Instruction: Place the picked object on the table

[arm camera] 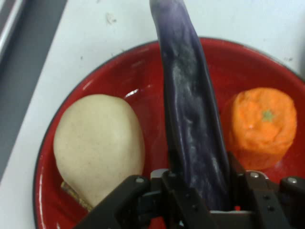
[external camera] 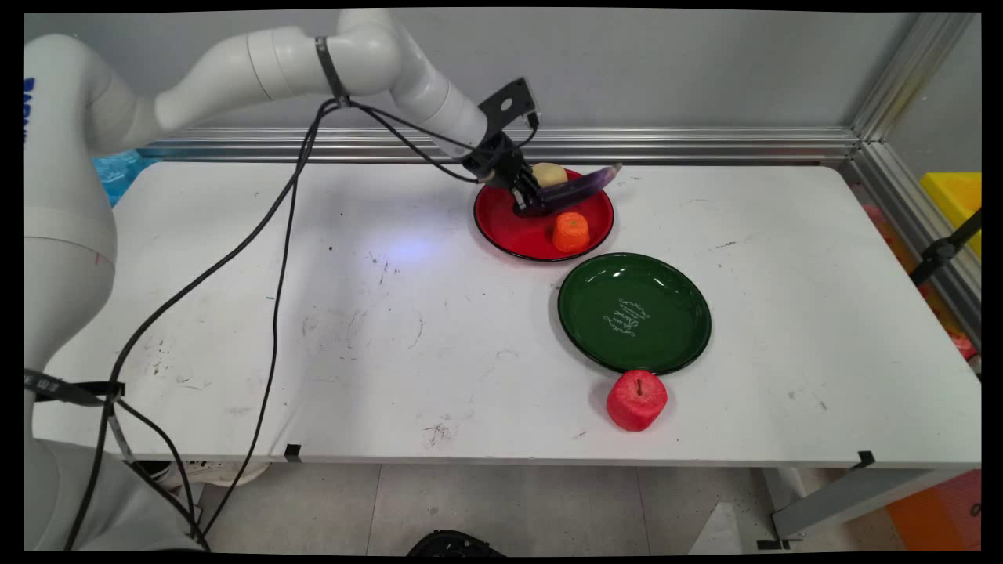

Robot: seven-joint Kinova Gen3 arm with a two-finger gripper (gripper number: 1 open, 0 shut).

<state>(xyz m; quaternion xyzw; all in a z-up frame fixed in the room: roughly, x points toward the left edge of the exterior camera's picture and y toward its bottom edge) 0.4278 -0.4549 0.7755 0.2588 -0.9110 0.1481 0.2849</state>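
My gripper [external camera: 533, 200] is shut on a long purple eggplant [external camera: 584, 183], held low over the red plate [external camera: 509, 231] at the table's back middle. Through the hand camera the eggplant [arm camera: 193, 119] runs up from between the fingers across the red plate [arm camera: 95, 78], its tip reaching past the plate's rim. A pale beige potato [arm camera: 97, 143] lies on the plate to the eggplant's left, and an orange fruit [arm camera: 259, 126] sits on its right. In the main view the potato [external camera: 548, 173] shows behind the gripper and the orange fruit [external camera: 571, 232] in front.
A green plate [external camera: 682, 313] with white lettering lies just right of and nearer than the red one. A red apple [external camera: 636, 400] stands on the table at the green plate's near edge. Black cables hang from the arm over the table's left part. A metal rail runs along the back.
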